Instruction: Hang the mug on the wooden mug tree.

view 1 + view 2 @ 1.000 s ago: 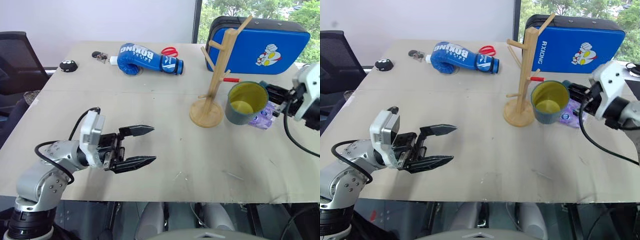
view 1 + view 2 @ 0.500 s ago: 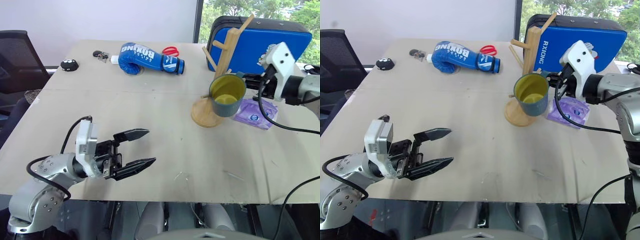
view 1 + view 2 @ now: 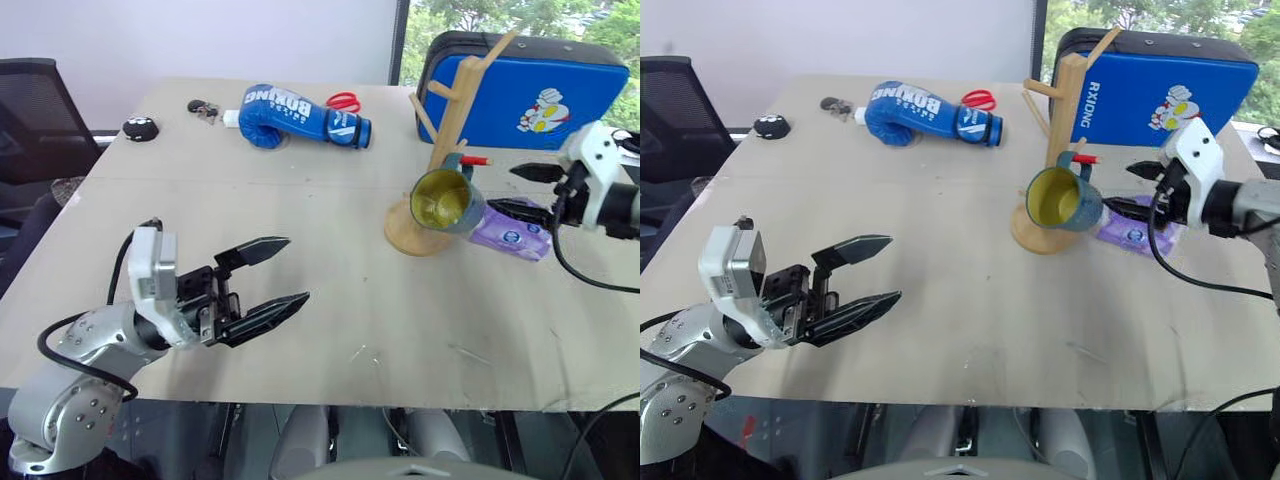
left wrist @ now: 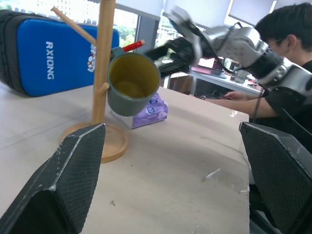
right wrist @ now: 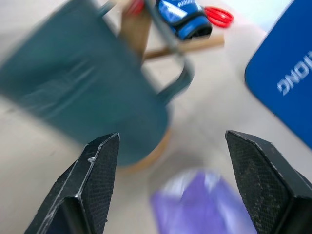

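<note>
Mug (image 3: 446, 200), cylindrical, yellow-lined, hangs on wooden mug tree's (image 3: 449, 130) red-tipped peg; right gripper (image 3: 530, 190) spread, left gripper (image 3: 275, 275) spread.

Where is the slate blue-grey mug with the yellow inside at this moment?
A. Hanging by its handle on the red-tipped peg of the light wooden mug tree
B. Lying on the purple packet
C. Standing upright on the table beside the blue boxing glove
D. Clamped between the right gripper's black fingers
A: the mug hangs tilted from the red-tipped peg of the mug tree, while the right gripper stands open, apart from it.
</note>
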Robot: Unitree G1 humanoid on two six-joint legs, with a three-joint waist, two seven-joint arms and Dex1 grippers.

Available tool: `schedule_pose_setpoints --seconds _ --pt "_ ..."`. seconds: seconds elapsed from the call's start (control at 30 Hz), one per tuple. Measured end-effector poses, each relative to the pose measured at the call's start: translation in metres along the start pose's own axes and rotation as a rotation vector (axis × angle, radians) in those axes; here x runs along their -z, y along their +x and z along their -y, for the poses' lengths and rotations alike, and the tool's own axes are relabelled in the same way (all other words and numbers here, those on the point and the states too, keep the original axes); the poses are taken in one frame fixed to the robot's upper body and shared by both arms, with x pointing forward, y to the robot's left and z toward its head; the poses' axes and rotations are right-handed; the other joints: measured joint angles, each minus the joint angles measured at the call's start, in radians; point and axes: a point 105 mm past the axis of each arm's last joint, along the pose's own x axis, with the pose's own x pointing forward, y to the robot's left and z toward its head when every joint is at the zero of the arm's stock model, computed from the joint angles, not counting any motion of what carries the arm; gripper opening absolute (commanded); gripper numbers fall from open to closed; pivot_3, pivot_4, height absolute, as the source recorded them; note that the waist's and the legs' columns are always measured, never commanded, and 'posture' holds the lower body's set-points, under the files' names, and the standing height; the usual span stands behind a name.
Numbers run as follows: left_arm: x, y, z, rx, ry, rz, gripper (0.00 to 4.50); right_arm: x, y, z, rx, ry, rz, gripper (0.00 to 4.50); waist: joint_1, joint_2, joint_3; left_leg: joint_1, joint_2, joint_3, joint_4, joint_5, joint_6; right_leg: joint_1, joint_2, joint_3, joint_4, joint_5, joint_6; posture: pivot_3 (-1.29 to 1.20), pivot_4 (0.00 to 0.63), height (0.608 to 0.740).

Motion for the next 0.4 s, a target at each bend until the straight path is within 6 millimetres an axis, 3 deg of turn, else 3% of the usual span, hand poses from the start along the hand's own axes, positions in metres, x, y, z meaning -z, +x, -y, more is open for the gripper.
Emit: schedule_pose_setpoints --seconds 0.1,0.2,0.3,0.4 --pt "0.007 -0.002 -0.012 -0.069 -0.010 -0.017 4.50 0.009 -0.018 -0.007 0.023 0.037 0.017 3.46 -0.001 0.000 0.000 0.002 0.000 0.000 0.000 0.000 0.000 0.000 0.001 0.001 0.001 0.000 -0.001 0.00 0.150 0.740" --pt "0.035 -0.019 -0.035 -0.240 -0.040 -0.119 4.50 0.045 -0.046 -0.024 0.064 0.123 -0.014 3.46 0.006 -0.001 -0.001 0.002 0.000 -0.002 0.000 0.000 0.000 0.002 0.001 -0.001 0.001 -0.001 -0.001 0.00 0.150 0.740" --pt "0.055 -0.038 -0.043 -0.320 -0.043 -0.195 4.50 0.083 -0.070 -0.039 0.133 0.150 -0.071 3.46 0.006 -0.001 -0.001 0.001 0.000 -0.001 0.000 0.000 0.000 0.001 0.001 0.000 0.000 -0.001 0.000 0.00 0.150 0.740" --pt "0.068 -0.049 -0.047 -0.353 -0.049 -0.240 4.50 0.105 -0.079 -0.052 0.154 0.141 -0.105 3.46 -0.006 -0.001 -0.001 0.003 0.000 0.002 0.000 0.000 0.000 0.001 0.001 0.002 0.000 -0.002 0.002 0.00 0.150 0.740"
